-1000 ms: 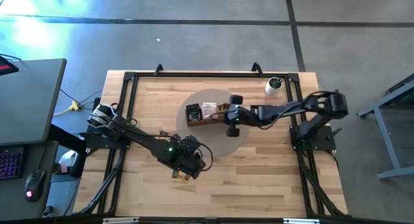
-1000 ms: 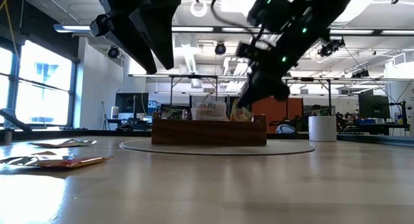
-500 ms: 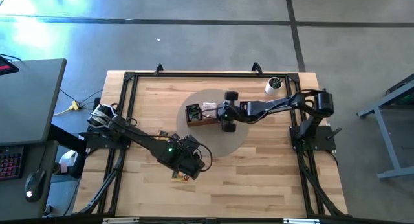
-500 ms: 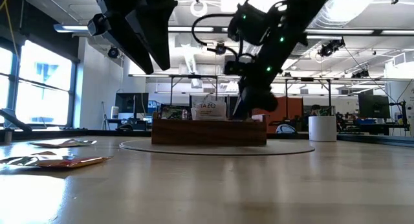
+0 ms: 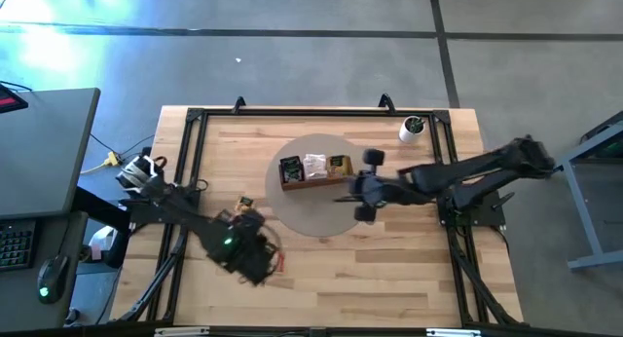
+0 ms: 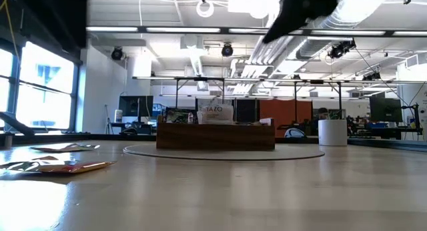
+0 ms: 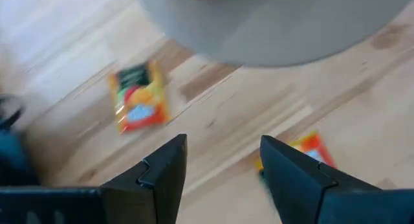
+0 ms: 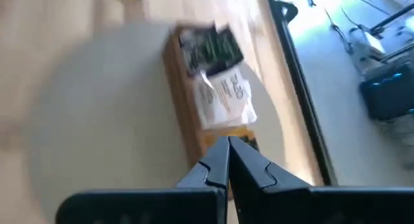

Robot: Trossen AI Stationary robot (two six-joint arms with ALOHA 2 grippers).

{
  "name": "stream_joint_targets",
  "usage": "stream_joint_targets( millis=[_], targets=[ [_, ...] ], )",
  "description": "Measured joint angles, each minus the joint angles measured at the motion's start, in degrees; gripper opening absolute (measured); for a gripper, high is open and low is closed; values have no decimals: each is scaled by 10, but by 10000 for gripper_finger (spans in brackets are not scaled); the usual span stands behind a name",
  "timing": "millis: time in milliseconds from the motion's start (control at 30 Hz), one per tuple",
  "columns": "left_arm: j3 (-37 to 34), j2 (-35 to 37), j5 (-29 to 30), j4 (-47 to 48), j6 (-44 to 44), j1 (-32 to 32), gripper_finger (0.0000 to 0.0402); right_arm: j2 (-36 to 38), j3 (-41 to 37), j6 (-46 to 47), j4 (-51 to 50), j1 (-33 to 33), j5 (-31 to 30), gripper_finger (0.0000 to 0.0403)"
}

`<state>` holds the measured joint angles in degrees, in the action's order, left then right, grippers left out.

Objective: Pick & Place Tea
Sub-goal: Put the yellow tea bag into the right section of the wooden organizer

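Left wrist view: spread fingers (image 7: 294,175) hovered above two orange tea sachets (image 7: 137,102) flat on the desk (image 7: 272,101). Light, thin, probably slippery; pinch an edge. Right gripper (image 8: 228,160) fingers were pressed together, empty.

1. Pale wooden table (image 5: 389,269) with light plank stripes, framed by black rails.
2. Plain grey round mat (image 5: 311,215) at the table's centre.
3. Brown wooden tray (image 6: 215,135); inside, a black-and-green sachet (image 8: 210,46), a white sachet with dark lettering (image 8: 226,98) and a yellow-orange sachet (image 5: 339,163).
4. Yellow-orange sachet with dark green top, red and blue print (image 7: 134,98), loose on the wood.
5. Orange-red sachet with yellow edge (image 7: 309,149).
6. White cup (image 5: 413,129), green inside.
7. Dark, near-black left gripper (image 7: 220,160) and right gripper (image 8: 226,160).
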<state>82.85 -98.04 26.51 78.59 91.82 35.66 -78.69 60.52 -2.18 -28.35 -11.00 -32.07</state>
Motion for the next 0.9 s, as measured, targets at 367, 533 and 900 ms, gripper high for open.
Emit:
stream_joint_targets(
  millis=[367, 533, 900],
  targets=[
    [-28, 19, 47, -24, 258, 145, 193, 84, -206, 113, 316, -124, 133, 5],
    [-125, 19, 47, -163, 294, 150, 193, 28, -300, 120, 526, -156, 145, 3],
    [-407, 98, 56, -540, 294, 150, 193, -145, -222, 124, 561, -156, 177, 1]
  ],
)
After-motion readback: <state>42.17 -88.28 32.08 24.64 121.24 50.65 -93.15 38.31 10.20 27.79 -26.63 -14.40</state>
